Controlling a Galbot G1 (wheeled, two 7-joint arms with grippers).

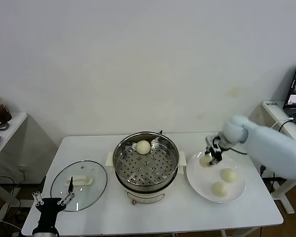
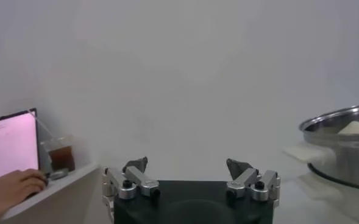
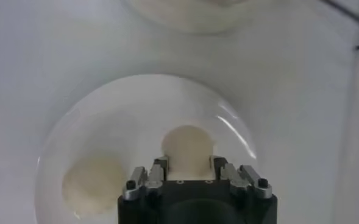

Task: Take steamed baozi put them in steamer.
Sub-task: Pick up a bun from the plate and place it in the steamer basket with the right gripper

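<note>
One baozi [image 1: 143, 146] sits inside the steamer [image 1: 146, 165], on the perforated tray, toward the far side of the pot. Steamer stands approx mid-desk, btwn the glass lid [image 1: 79, 181] and the white plate [image 1: 216, 177].

Three more baozi are over at the plate, which lies near the desk's right edge. Two of them [image 1: 228, 175] [image 1: 219, 189] rest free on it, toward the front-right part. The third [image 1: 205, 160] is at the plate's far-left rim, w/ the right gripper [image 1: 210, 154] on it. In the right wrist view the fingers [image 3: 159, 167] sit on either side of that bun [image 3: 188, 145], closed in against its flanks, pinching it. Can't tell whether the bun is lifted off the plate or touching it.

Lid lies flat near the desk's left edge, handle up, empty of anything.

Left gripper [image 1: 53, 199] hangs at the front-left corner of the desk, just in front of the lid, touching nothing. Its fingers [image 2: 136, 165] are spread wide apart, nothing btwn them.
</note>
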